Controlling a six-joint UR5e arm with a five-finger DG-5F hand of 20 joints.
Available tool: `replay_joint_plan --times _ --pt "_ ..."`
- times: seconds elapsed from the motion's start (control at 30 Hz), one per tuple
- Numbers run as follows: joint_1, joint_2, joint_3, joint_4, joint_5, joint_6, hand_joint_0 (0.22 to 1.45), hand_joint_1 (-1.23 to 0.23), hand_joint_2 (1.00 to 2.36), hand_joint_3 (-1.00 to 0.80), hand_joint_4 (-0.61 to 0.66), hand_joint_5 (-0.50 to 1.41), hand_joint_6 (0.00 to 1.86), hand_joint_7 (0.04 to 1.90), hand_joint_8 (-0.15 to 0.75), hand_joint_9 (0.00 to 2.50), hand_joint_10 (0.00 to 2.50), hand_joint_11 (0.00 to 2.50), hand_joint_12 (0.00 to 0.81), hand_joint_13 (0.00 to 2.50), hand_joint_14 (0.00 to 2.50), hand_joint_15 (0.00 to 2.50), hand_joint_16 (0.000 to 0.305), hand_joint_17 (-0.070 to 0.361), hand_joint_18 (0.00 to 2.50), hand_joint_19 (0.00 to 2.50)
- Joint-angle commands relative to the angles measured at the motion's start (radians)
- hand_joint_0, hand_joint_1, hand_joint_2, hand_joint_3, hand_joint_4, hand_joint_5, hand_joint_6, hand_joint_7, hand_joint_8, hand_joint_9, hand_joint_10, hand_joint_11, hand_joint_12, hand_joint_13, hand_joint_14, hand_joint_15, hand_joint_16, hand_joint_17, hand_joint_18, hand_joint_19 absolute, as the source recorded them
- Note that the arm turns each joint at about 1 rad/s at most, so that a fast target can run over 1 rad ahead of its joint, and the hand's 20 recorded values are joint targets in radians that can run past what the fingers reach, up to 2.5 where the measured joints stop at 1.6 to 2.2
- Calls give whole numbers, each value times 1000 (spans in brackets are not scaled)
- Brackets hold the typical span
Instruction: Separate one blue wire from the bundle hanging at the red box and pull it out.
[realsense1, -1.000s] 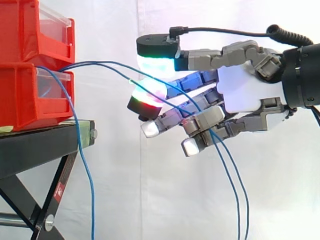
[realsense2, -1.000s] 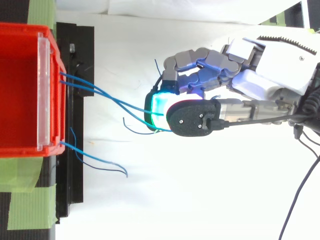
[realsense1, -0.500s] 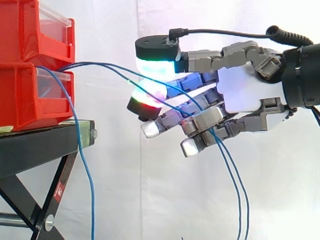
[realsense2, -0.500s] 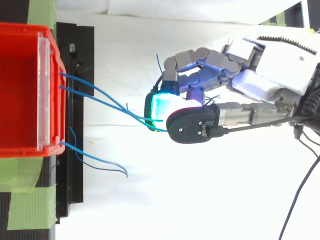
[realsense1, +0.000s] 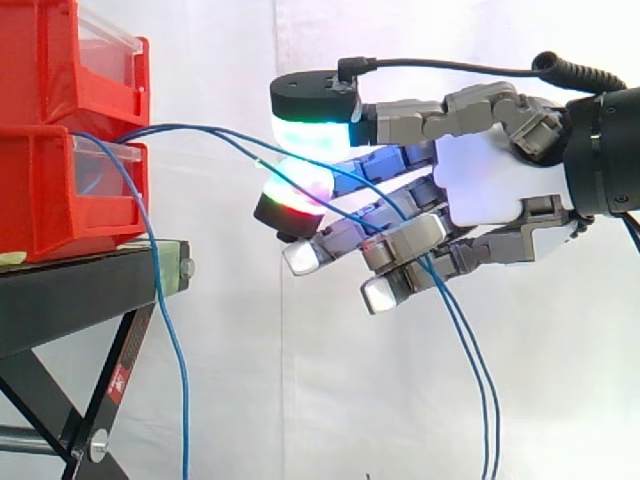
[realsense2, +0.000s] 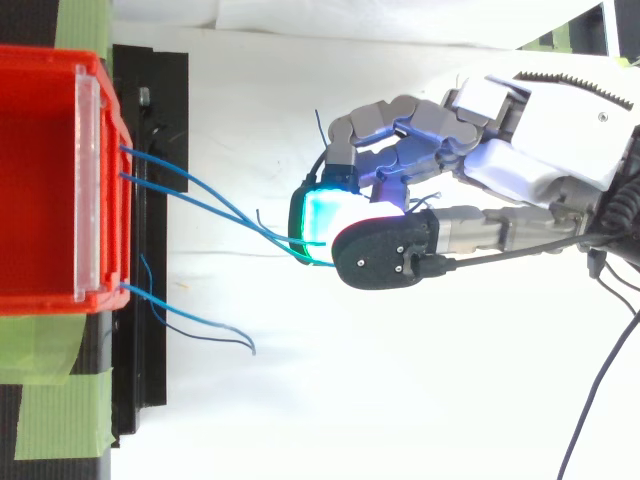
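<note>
Two thin blue wires (realsense1: 200, 127) leave the front of the lower red box (realsense1: 55, 195) and run right to my hand (realsense1: 485, 190). They pass between the thumb's green-white pad (realsense1: 312, 135) and a curled finger's red-green pad (realsense1: 295, 190), which close on them. Behind the pads they cross the other fingers and hang down (realsense1: 470, 350). From above, the same wires (realsense2: 205, 200) slant from the red box (realsense2: 40, 180) into the glowing pad, under my hand (realsense2: 540, 150). A third blue wire (realsense1: 170, 330) drops from the box beside the stand.
A second red bin (realsense1: 70, 60) is stacked on the lower one. Both rest on a black stand (realsense1: 90, 290) with crossed legs. The third blue wire sticks out at the box's near corner. A white curtain hangs behind.
The thumb has shifted slightly over the finger pad, and the free ends of the held wires have swung a little. The arm and box have stayed put.
</note>
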Motion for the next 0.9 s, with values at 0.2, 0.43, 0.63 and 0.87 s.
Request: replay_joint_plan --times 0.2,0.43,0.63,0.87 --pt "0 0 0 0 0 -2 531 -681 1010 -362 193 -172 743 1157 321 818 20 1060 343 741 1247 1615 48 108 557 1197" --pt "0 0 0 0 0 0 524 -730 1009 -381 195 -175 745 1171 323 812 19 1050 349 728 1258 1608 49 110 558 1200" --pt "0 1 0 0 0 -2 500 -744 1004 -446 201 -177 751 1144 327 804 19 1041 356 721 1298 1589 51 115 570 1182" --pt "0 0 0 0 0 0 497 -743 1002 -471 202 -177 751 1142 329 805 18 1038 355 719 1304 1571 52 116 574 1190"
